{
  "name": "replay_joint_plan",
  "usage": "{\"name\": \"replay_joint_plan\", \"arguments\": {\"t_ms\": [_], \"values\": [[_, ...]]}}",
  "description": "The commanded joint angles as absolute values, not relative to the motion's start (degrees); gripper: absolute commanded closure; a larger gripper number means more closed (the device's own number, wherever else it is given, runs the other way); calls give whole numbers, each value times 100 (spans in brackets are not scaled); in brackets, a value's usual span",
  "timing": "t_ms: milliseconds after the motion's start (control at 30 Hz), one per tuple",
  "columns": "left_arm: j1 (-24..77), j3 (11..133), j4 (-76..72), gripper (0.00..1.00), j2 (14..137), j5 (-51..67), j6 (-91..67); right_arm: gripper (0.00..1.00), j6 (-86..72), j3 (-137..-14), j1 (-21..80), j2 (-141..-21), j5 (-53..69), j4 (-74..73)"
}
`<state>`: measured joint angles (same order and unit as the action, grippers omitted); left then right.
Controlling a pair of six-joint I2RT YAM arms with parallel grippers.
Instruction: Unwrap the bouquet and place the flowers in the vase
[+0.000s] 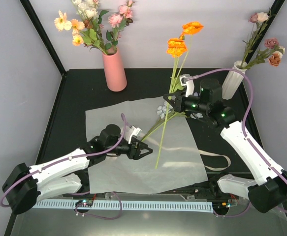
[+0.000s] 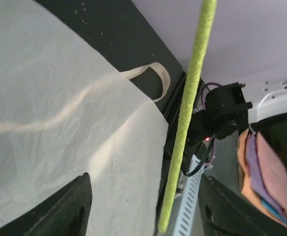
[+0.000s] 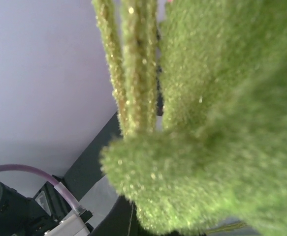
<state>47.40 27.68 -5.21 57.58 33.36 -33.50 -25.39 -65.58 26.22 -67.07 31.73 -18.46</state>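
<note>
Right tool [image 1: 175, 102] is pressed together, pinching the flowers [image 1: 177, 47] partway up their stems [image 3: 138, 64], above the back edge of the paper [image 1: 128, 172]. We see the orange heads standing above the tool, tilted toward the back wall. A light blue cluster [image 1: 162, 111] sits just below and left of it. The stem ends hang down over the sheet; we cannot tell if they touch it. Right wrist view has fuzzy green right at the lens over its right part, so the tool itself doesn't show there.

Left tool [image 1: 144, 150] is spread, well above the paper, just left of the stem ends. In the left wrist view one stem hangs between its fingers [image 2: 72, 209], touching neither.

Vase [image 1: 231, 82] is at the back right of the surface [image 1: 74, 113], well right of the held flowers. The right arm's wrist sits between them. The vase already holds pink and cream blooms [image 1: 271, 51], leaning right.

Paper lies flat and open. Ribbon [image 1: 221, 161] lies looped and loose off its right edge. Pink vase [image 1: 115, 73] with a yellow, pink and white bunch is at the back left, well apart.

Held flowers: thin flocked lime-green stems, two orange heads, and small green leaves near the grip.
</note>
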Motion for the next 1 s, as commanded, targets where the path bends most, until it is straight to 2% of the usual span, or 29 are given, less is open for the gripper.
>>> {"name": "replay_joint_plan", "arguments": {"t_ms": [0,167,200,467,700,967], "values": [[4755,3036,-185,32,5584,3058,-3194,98,-2228,-6853,2641,-6587,2801,-2083],[4755,3116,312,4,5243,2504,-2979,98,-1602,-7242,2638,-6499,1776,-2595],[4758,3120,428,2,5140,2360,-2932,98,-1451,-7361,2637,-6481,1439,-2713],[4753,3096,1041,1,4546,1589,-2705,99,-177,-8191,2318,-6359,-922,-2666],[4755,3251,1567,1,4167,1277,-2553,99,122,-9337,1110,-6857,-1052,-2396],[4755,4008,3152,1,3628,-122,-2225,99,429,-10232,-43,-7612,-1251,-1480]]}}
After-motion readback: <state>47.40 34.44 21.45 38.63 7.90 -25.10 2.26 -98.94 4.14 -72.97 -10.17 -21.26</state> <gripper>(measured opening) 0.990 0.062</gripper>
